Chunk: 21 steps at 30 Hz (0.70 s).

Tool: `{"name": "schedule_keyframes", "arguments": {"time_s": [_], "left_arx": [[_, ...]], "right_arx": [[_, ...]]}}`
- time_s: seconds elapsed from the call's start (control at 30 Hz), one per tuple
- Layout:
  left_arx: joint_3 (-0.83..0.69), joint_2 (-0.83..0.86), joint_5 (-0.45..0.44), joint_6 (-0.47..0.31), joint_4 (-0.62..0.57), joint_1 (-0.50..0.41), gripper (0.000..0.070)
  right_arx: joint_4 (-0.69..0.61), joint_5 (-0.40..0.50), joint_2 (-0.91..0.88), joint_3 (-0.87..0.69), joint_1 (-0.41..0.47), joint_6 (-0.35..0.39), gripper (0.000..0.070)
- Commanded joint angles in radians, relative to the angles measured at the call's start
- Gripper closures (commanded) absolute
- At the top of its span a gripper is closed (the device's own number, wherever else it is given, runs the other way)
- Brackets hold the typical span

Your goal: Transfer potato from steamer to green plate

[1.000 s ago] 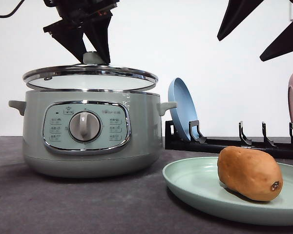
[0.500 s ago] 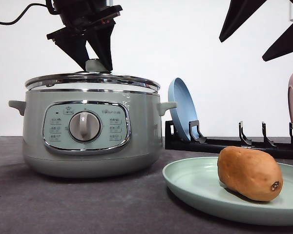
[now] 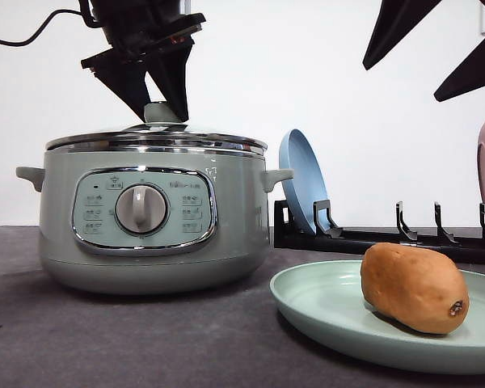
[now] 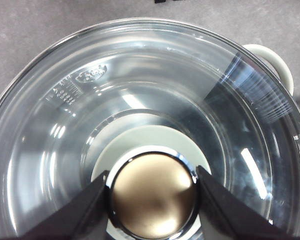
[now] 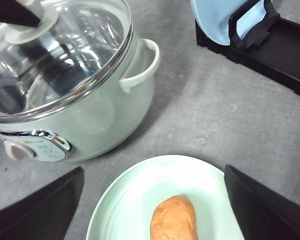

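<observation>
Jaws of left gripper (image 3: 163,111) clamp the lid knob (image 4: 153,195) of the round sage-green steamer (image 3: 149,218); right gripper (image 5: 152,200) gapes wide, empty. Oval orange-brown potato (image 3: 414,287) lies on the shallow mint-green plate (image 3: 323,311) near the table's front right corner. Looks firm, hefty, matte-skinned; grip across its middle.

Left gripper (image 3: 163,111) hangs from above, fingers pointing down, closed on the knob (image 3: 162,112) from both sides. Left wrist view: both fingers (image 4: 87,205) press flat against the knob's rim, one on each side, tips level with it. Cable trails off the left wrist toward the left.

Right gripper (image 5: 152,200) is raised high at the upper right of the front view, jaws spread wide, holding nothing. Right wrist view: its two dark fingertips (image 5: 40,205) sit far apart, pointing down.
</observation>
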State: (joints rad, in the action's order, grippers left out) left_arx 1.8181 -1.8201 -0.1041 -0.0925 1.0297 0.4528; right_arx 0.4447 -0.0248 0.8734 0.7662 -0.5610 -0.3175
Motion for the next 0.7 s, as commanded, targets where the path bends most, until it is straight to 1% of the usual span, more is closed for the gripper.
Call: {"name": "schedule_keyframes", "arguments": {"time_s": [0.0,0.1,0.3,0.43,0.57,0.67], "left_arx": [[0.021,-0.057,-0.007,-0.005,-0.014,0.007,0.0698],[0.021,-0.064,0.004,-0.021,0.007,0.01,0.0698],[0.021,-0.064,0.084,-0.035,0.026,0.017,0.0698],[0.021,-0.064,0.094,-0.04,0.025,0.026,0.0698],[0.02,-0.064,0.13,-0.051,0.025,0.04,0.0698],[0.02,-0.064,0.132,-0.053,0.025,0.052,0.0698]], "right_arx": [[-0.005,0.0,0.005,0.016,-0.005,0.011,0.0133],[-0.005,-0.001,0.005,0.016,-0.005,0.011,0.0133],[-0.005,-0.001,0.005,0.016,-0.005,0.012,0.0133],[-0.005,-0.001,0.005,0.016,-0.005,0.015,0.0133],[-0.005,-0.001,0.005,0.016,-0.005,0.018,0.0133],[-0.005,-0.001,0.005,0.016,-0.005,0.019,0.0133]]}}
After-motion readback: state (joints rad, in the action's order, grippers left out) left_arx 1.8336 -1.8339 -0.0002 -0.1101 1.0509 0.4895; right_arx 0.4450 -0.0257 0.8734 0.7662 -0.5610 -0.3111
